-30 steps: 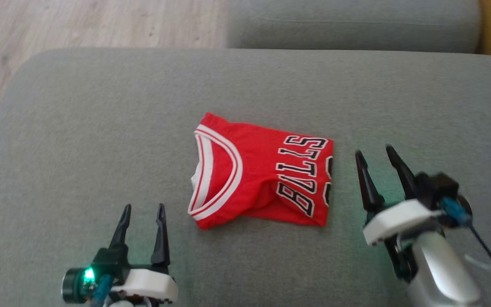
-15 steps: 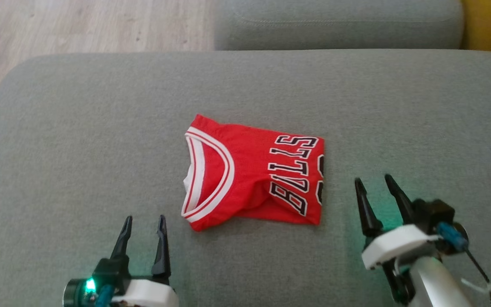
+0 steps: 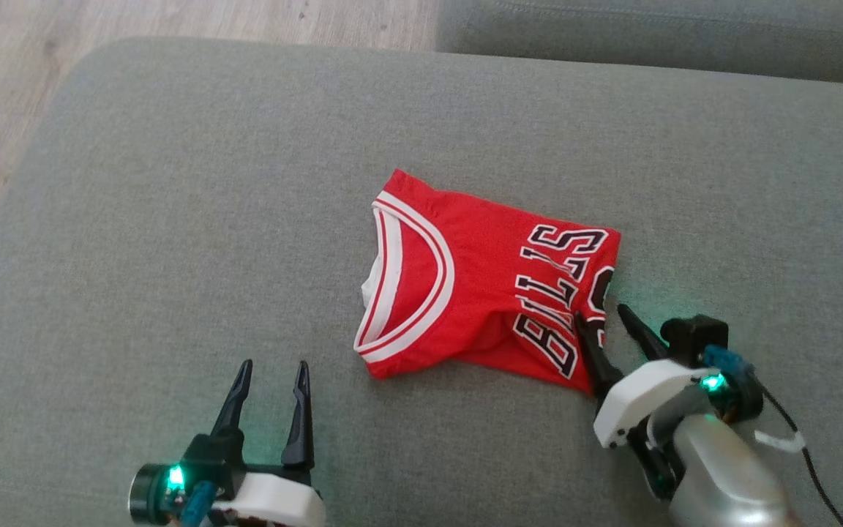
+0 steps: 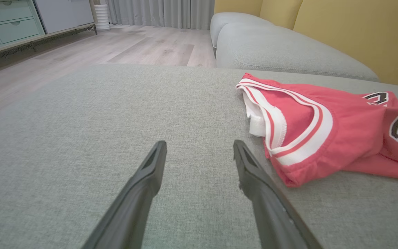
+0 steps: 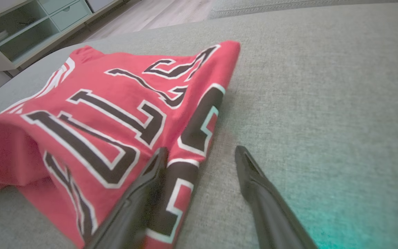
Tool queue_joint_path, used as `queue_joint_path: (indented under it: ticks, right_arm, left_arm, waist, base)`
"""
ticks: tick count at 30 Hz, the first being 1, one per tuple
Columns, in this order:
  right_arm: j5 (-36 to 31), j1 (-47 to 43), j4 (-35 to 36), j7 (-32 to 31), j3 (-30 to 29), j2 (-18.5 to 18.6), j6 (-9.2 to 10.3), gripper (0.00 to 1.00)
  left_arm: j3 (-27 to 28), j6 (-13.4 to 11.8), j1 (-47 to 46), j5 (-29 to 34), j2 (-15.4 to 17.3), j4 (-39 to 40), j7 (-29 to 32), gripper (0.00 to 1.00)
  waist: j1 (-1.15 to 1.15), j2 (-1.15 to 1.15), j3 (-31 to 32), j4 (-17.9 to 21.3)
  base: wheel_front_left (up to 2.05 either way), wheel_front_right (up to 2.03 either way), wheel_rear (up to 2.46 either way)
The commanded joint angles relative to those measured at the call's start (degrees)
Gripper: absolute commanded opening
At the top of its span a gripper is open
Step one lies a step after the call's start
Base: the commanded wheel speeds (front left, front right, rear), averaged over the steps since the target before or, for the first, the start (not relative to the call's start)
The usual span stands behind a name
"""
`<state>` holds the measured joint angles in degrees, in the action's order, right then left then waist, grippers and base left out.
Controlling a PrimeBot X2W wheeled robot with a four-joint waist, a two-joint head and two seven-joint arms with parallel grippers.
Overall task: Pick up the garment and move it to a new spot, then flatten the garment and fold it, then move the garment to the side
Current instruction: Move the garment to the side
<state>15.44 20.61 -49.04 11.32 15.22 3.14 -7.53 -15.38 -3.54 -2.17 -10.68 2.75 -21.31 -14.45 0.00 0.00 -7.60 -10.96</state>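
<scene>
Closer to the folded red jersey with white trim and black letters (image 3: pixel 480 285) than a second ago, the right gripper (image 3: pixel 600 312) now has its left finger over the cloth's near right corner (touching or not, I cannot tell). Its other finger is over the grey woven sofa cushion (image 3: pixel 173 219). Its jaws stand wide, holding nothing. The left gripper (image 3: pixel 275 363), also spread and empty, is apart from the soft, slightly bulged jersey, which lies ahead to its right.

On my feed, L pincer (image 3: pixel 274 364) and R pincer (image 3: pixel 600 313) each have two long dark tapered fingers (image 3: pixel 297 417) off a white shell (image 3: pixel 637 399), w/ green LED (image 3: pixel 175 477) and blue plug (image 3: pixel 721 360) at wrist. R forearm (image 3: pixel 721 483) is silver, w/ thin black cable (image 3: pixel 806 454) and white tie (image 3: pixel 778 441).
</scene>
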Motion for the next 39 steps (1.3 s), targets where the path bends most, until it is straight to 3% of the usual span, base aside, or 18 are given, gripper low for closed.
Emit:
queue_joint_path:
  ticks: [1,2,6,12,13,20,26,32,39]
  right_arm:
    - [0.4,1.9,-0.4,-0.5,1.7,-0.3,0.04,0.24]
    - [0.8,2.5,-2.4,-0.1,1.8,-0.3,0.04,0.00]
    - [1.6,3.3,-4.0,2.4,0.8,-0.3,0.04,0.00]
    - [2.4,2.6,-2.7,3.6,0.9,-0.3,0.04,0.00]
    - [2.4,2.6,-2.7,3.6,0.9,-0.3,0.04,0.00]
    - [5.3,-0.1,3.1,3.7,4.7,-0.3,0.04,0.00]
    - [7.8,-2.2,6.2,3.7,7.7,-0.3,0.04,0.00]
    - [7.8,-2.8,7.9,3.7,6.9,-0.3,0.04,0.00]
    - [2.2,3.0,9.1,3.7,3.6,0.5,0.04,0.00]
  left_arm:
    - [1.2,-0.4,-2.3,-0.2,0.1,1.7,-0.5,1.00]
    - [1.2,-0.5,-2.4,-0.2,0.1,1.7,-0.5,1.00]
    - [1.8,-0.3,-2.6,0.4,0.1,1.8,-0.5,1.00]
    - [2.2,0.7,-3.1,1.1,0.1,1.8,-0.5,1.00]
    - [2.2,0.7,-3.1,1.1,0.1,1.8,-0.5,1.00]
    - [1.0,1.8,-4.3,1.3,0.1,1.6,-0.5,1.00]
    - [-0.9,2.7,-5.5,1.4,0.1,1.4,-0.5,1.00]
    - [-2.8,3.2,-6.2,1.4,0.1,0.8,-0.5,1.00]
    - [-4.4,3.1,-6.4,1.0,0.1,0.1,-0.5,1.00]
  waist:
    - [0.00,0.00,-0.5,-0.4]
    - [0.00,0.00,-0.7,0.0]
    - [0.00,0.00,-0.6,3.2]
    - [0.00,0.00,0.1,12.7]
    - [0.00,0.00,0.1,12.7]
    - [0.00,0.00,0.2,26.6]
    - [0.00,0.00,-0.5,35.2]
    - [0.00,0.00,-1.4,37.9]
    - [0.00,0.00,-3.3,35.2]
  base:
    - [0.00,0.00,0.00]
    - [0.00,0.00,0.00]
    - [0.00,0.00,0.00]
    - [0.00,0.00,0.00]
    - [0.00,0.00,0.00]
    - [0.00,0.00,0.00]
    - [0.00,0.00,0.00]
    - [0.00,0.00,0.00]
    - [0.00,0.00,0.00]
